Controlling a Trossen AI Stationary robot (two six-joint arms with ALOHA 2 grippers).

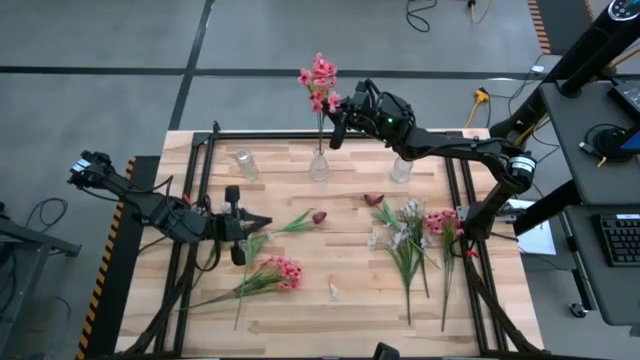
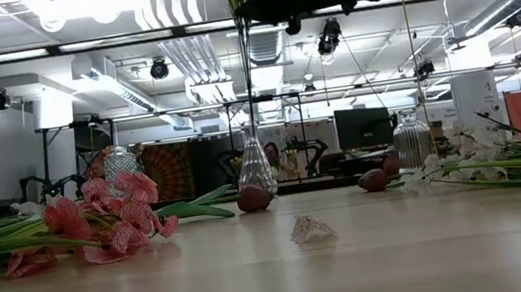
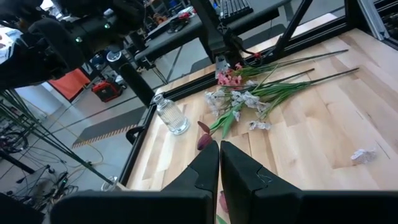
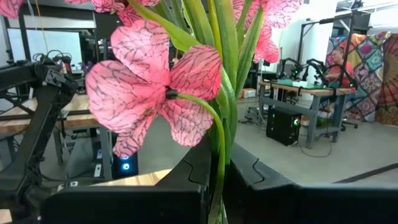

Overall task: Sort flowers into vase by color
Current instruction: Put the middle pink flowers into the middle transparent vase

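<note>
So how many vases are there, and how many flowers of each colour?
Glass vases: 3
Pink flower bunches: 3, one in the middle vase, held by the right gripper; two lying on the table
Dark red tulip buds: 2
White spray heap: 1, single stems uncountable
Total: 9

**Clearance across the tabletop**

Front centre of the table (image 1: 330, 325) lies open except for a small crumpled scrap (image 1: 333, 291). Pink flowers (image 1: 270, 274) block the front left. The white-and-pink spray pile (image 1: 410, 235) fills the right side. Three glass vases (image 1: 319, 166) line the back edge, with passable gaps between them. Two dark red buds (image 1: 319, 216) sit mid-table, well apart.
</note>
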